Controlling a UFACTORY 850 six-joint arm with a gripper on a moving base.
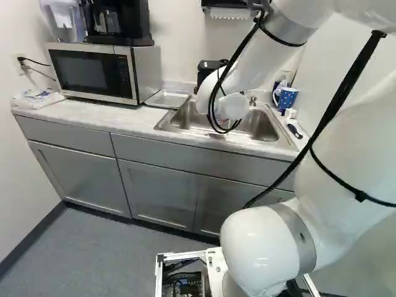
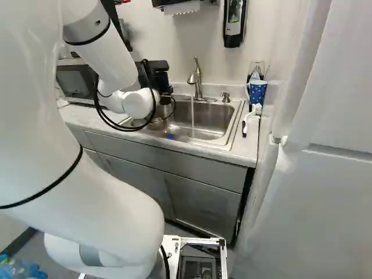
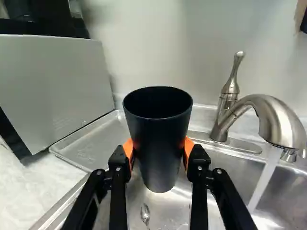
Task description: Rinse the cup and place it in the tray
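The end effector has its two orange pads pressed against opposite sides of a black cup, gripping it. The cup is upright, mouth up, above the sink, to the side of the water running from the faucet. The shallow metal tray lies on the worktop, between the sink and the microwave.

The worktop is pale and speckled, set over grey cabinets against a plain light wall, with a blue-grey floor below. A coffee maker sits on the microwave. Beyond the far side of the sink stand a blue patterned mug and, near it, a brush. A spoon lies in the sink.

The arm covers part of the sink in both base views, and the end effector shows there only as a dark shape behind the wrist. The cup's inside is too dark to make out its bottom. The paper towel dispenser is cut off by the top of both base views.
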